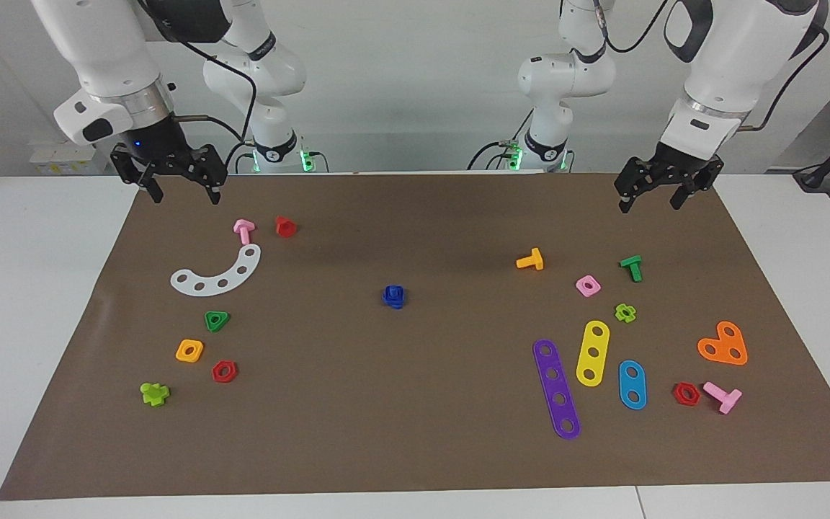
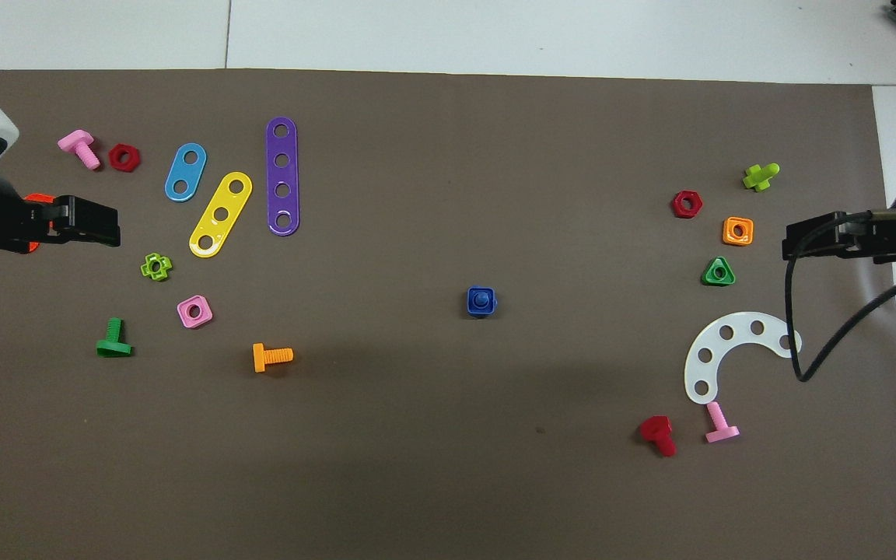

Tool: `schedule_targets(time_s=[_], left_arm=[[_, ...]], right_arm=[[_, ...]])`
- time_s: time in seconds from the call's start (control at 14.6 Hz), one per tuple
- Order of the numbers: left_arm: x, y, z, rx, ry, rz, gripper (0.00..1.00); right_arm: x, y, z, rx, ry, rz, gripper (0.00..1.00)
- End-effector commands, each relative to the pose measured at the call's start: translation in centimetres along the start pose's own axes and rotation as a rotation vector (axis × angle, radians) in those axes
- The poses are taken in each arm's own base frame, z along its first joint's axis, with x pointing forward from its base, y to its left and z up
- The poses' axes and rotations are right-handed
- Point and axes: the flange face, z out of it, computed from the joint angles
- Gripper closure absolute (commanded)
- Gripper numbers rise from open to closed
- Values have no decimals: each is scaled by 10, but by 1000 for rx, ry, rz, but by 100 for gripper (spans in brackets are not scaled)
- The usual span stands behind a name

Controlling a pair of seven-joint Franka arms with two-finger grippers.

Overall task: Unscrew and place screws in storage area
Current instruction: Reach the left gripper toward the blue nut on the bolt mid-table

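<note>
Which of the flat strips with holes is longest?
The purple strip, with four holes; the yellow strip has three, the blue strip two.

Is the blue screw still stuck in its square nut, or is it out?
Still in. The blue screw stands inside the blue square nut, alone mid-mat; neither hand touches it.

On your brown mat (image 2: 448, 467), the blue screw (image 2: 481, 301) sits in its square nut at centre; left gripper (image 2: 110, 225) enters at nine o'clock, right gripper (image 2: 790, 243) at three o'clock.
</note>
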Motion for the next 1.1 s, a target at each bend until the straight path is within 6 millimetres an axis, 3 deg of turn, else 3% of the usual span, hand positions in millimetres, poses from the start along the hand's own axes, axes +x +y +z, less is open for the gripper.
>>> schedule_targets(time_s=[0.0, 0.27, 0.48, 0.62, 0.89, 1.03], left_arm=[[-7, -5, 0, -18, -12, 1, 0], [-15, -3, 5, -13, -46, 10, 0], [-38, 6, 20, -1, -115, 38, 0], [-37, 17, 22, -2, -88, 35, 0], [-50, 104, 33, -42, -13, -34, 3], [-54, 139, 37, -109, -5, -24, 3]], right_arm=[[-1, 1, 1, 2, -13, -19, 0], [-1, 0, 1, 1, -14, -21, 0], [-2, 0, 1, 2, -13, -21, 0], [-2, 0, 1, 2, -13, -21, 0], [-1, 1, 0, 2, -11, -19, 0], [-1, 0, 1, 1, -14, -21, 0]])
